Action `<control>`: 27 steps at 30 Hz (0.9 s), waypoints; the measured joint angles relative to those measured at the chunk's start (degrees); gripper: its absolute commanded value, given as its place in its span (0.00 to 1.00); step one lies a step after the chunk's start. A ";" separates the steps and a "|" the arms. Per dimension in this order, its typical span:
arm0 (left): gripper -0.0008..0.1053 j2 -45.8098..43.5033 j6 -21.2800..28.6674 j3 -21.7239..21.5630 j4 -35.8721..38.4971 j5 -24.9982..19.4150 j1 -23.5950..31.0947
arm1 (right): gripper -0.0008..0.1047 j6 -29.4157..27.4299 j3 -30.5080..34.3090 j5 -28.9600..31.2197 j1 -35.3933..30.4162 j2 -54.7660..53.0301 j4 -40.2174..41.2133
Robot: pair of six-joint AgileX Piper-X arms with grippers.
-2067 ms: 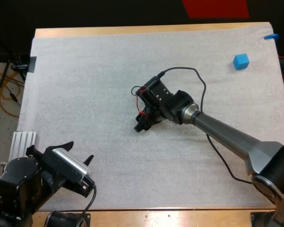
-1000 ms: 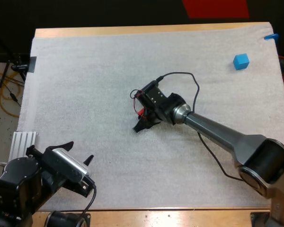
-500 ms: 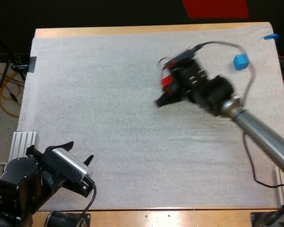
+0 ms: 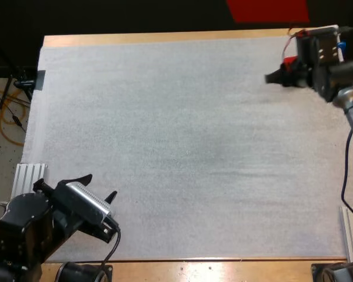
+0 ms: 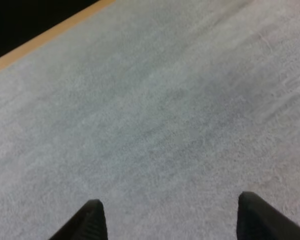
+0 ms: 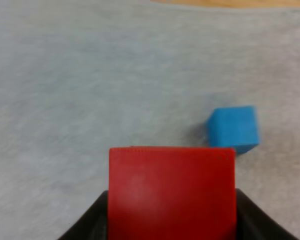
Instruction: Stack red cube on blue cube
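My right gripper [image 4: 280, 73] hangs over the mat's far right corner, shut on the red cube [image 4: 289, 60]. In the right wrist view the red cube [image 6: 172, 192] is pressed between the two black fingers [image 6: 92, 220], and the blue cube [image 6: 233, 129] lies on the mat a little beyond it and off to one side. In the high view the right arm covers the spot where the blue cube lies. My left gripper [image 4: 97, 188] rests near the front left of the mat, open, and its fingers [image 5: 92, 220] stand wide apart over bare mat.
The white mat [image 4: 176, 147] covers most of the wooden table [image 4: 165, 37]. A ribbed metal block [image 4: 28, 176] sits at the mat's left edge. The table's far edge runs close behind the right gripper.
My right gripper closed on the red cube at the mat's middle, lifted it and swung it fast to the far right, over the blue cube's area. The left arm stayed put.
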 measured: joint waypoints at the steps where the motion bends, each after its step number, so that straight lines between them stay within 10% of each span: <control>1: 0.54 0.33 0.00 0.00 0.00 0.00 0.00 | 0.26 -0.10 -0.70 0.11 -0.59 0.69 0.00; 12: 0.54 1.74 0.00 0.00 0.00 0.83 0.00 | 0.26 -0.22 -13.84 -0.57 -8.17 14.91 2.64; 27: 0.54 1.74 -0.95 0.00 0.00 1.08 0.00 | 0.26 1.49 -14.42 -3.02 -9.23 23.93 -1.29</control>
